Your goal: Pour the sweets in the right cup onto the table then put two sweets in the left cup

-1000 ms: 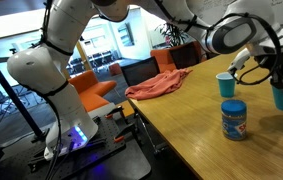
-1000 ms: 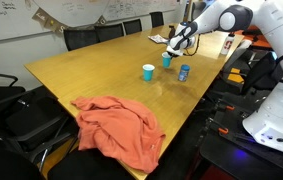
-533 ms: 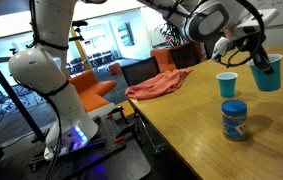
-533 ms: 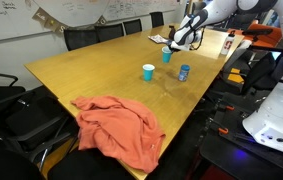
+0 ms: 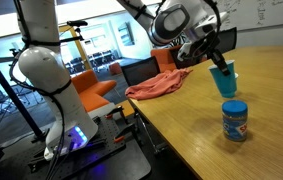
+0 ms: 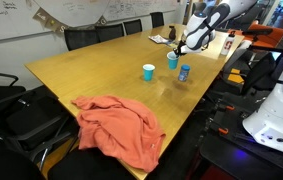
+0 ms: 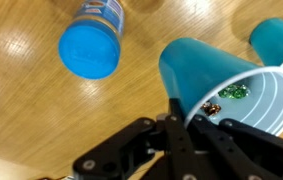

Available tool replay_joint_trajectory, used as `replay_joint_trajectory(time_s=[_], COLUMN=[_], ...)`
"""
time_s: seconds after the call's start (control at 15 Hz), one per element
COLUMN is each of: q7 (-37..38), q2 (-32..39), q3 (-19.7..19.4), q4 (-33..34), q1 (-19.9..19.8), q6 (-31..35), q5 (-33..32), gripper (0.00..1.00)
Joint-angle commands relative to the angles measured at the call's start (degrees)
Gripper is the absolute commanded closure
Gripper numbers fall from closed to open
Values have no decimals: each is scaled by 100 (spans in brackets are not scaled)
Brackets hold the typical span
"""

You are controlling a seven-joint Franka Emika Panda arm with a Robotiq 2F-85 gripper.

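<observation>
The table point(image 6: 91, 70) carries the left cup point(image 6: 148, 72), a lidded jar point(image 6: 184, 72) (blue) and a pink cloth point(image 6: 121, 125).

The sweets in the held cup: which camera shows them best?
The wrist view: it looks into the blue cup, where a few sweets lie inside. Both exterior views show only the cup's outside; the sweets are hidden.

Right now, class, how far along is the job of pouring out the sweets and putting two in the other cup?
Done: the gripper grips the right cup by its rim. In hand: that cup is held tilted over the table, the sweets inside it, none seen spilled. Left: pour them out, then put two in the left cup.
</observation>
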Motion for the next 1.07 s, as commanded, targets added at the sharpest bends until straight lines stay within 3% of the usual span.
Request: replay_joint_trajectory(time_s=[0.0,0.27,0.53,0.67,0.73,0.8,0.87,1.0], q7=[866,2199,3132,3496,2928,2920,2373,2374], q2=[-471,280,1304,1731,1995,2123,1689,2050], q3=[-1314,-2968,-4117,-4338,-4325,-4286,-4011,-4005], q4=[-1033,-1214,-1360,-1449,-1558,-1590,-1503,-1525], q1=[1373,3203,4962,5552,5823,5921,5621,5872], q6=[591,1183,1324,1259,1316,1298,1108,1100], q5=[-1249,-2491,-2417,-2283,-1331,-972,-721,-305], gripper=[99,99,99,99,99,99,97,97])
